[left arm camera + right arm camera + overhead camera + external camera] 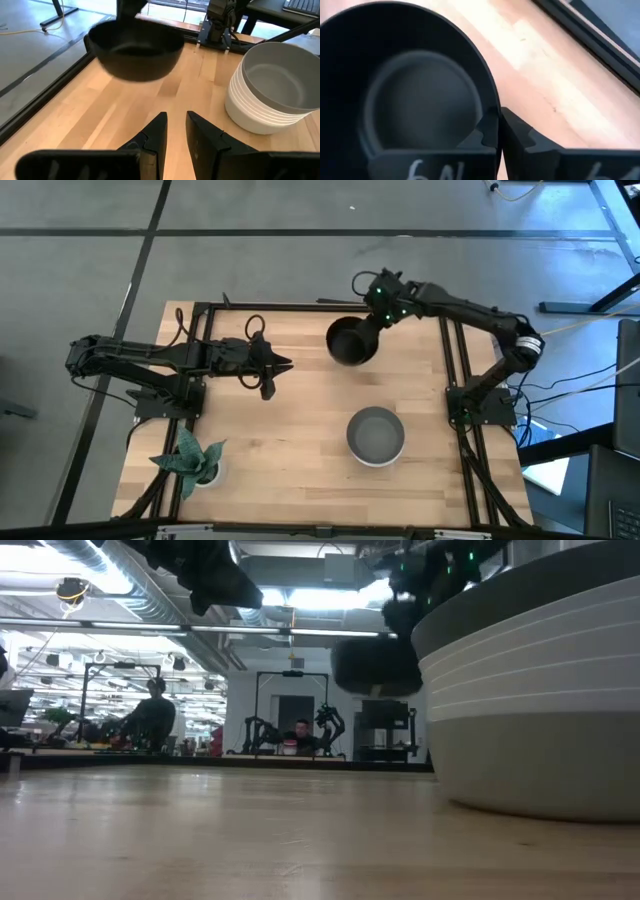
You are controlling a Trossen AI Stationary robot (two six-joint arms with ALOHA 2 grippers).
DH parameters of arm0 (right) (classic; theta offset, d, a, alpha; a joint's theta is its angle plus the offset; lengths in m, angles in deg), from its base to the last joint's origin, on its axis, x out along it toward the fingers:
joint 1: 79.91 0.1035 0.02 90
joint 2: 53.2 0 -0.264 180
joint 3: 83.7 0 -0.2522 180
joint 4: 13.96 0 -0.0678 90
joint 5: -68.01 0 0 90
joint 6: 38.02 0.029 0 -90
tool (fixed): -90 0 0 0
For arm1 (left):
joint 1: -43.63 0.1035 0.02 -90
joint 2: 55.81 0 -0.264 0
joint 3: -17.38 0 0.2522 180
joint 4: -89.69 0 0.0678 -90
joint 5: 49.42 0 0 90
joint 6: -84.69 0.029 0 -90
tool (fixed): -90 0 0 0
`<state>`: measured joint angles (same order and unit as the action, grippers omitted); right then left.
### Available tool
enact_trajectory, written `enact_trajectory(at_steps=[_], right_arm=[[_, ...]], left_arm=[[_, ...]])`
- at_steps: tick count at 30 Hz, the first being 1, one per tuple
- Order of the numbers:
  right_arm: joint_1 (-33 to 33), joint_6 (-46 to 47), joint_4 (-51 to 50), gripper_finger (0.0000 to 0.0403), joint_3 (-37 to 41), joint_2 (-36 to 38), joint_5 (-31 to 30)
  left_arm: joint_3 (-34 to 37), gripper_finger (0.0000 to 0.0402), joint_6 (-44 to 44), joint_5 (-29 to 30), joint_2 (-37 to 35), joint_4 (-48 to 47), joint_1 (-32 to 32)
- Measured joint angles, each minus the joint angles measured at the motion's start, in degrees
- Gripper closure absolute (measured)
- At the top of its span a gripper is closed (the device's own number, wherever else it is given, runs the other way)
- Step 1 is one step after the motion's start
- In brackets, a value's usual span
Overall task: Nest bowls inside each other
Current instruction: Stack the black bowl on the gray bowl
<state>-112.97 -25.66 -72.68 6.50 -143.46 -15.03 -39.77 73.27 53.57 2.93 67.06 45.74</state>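
Observation:
A glossy black bowl (350, 342) hangs in the air over the table's far middle, held by my right gripper (499, 117), which is shut on its rim. The left wrist view shows the same black bowl (135, 50) above the wood, and the low view shows it (375, 665) clear of the table. A stack of several white bowls with a grey bowl on top (376, 436) stands on its base at the table's near middle (272, 92). My left gripper (276, 370) hovers at the table's left middle, narrowly open (176, 117) and holding nothing. My right gripper pinches the black bowl's rim (490, 107) on the side toward the table's far right corner. One finger (470, 145) is inside the bowl and the other finger (530, 142) is outside its wall. The bowl is lifted clear, mouth up, roughly level.
A small green potted plant (195, 460) stands at the table's near left corner. Black frame rails (455, 360) run along the table's left and right sides. Bare wood (300, 440) lies between the plant and the stack.

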Motion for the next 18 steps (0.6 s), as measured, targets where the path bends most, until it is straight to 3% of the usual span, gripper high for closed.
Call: enact_trajectory(at_steps=[3, 9, 18], right_arm=[[1.8, -1.9, -4.3, 0.0397, -3.5, 1.3, 0.0], [6.5, 0.4, -5.6, 0.0397, -2.0, 8.8, -0.4], [20.1, 10.0, -13.4, 0.0397, -1.5, 18.1, -6.5]], left_arm=[[0.0, 0.0335, 0.0, 0.0, 0.0, -1.1, 0.0], [0.0, 0.0335, -0.1, 0.0, 0.0, -1.4, 0.0], [0.0, 0.0335, 0.0, 0.0, 0.0, -1.1, 0.0]])
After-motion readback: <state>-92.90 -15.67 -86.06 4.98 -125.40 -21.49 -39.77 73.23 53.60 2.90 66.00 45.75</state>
